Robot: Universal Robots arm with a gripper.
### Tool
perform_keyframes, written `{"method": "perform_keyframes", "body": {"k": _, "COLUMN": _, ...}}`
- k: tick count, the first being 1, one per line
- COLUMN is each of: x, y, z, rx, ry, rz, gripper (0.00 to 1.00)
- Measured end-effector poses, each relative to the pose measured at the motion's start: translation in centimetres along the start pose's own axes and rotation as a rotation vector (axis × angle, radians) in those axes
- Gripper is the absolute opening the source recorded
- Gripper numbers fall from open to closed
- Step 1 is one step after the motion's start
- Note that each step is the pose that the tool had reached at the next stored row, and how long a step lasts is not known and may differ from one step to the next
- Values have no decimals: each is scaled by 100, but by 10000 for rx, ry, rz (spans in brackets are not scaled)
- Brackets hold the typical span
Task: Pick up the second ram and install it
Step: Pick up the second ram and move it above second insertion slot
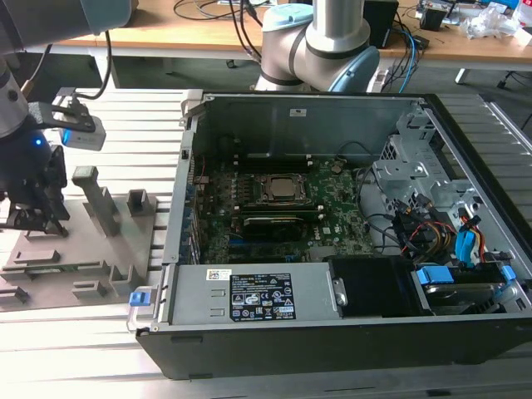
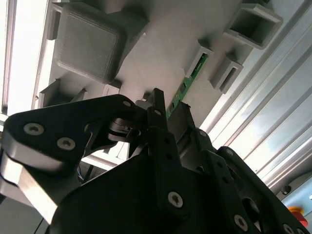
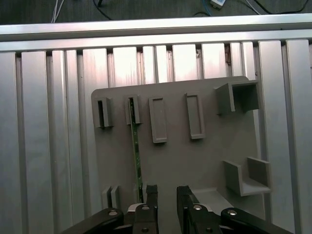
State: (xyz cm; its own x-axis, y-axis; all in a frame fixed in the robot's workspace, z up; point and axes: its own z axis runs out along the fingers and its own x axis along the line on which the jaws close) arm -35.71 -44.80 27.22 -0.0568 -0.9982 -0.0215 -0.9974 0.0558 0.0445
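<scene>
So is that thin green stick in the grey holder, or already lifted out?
In the holder. In the first wrist view the second ram stands on edge, one end slotted into the grey holder.

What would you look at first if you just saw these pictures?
Probably the big open computer case in the middle of the exterior view, with its green motherboard showing. Next, in the first wrist view, the black gripper hangs over a grey holder tray, close beside a thin green ram stick standing on edge.
</scene>
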Motion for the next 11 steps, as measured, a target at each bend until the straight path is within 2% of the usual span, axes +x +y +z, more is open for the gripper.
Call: {"method": "perform_keyframes", "body": {"k": 11, "x": 2, "y": -3, "z": 79, "rx": 0, "ry": 0, "rz": 0, "gripper": 30}}
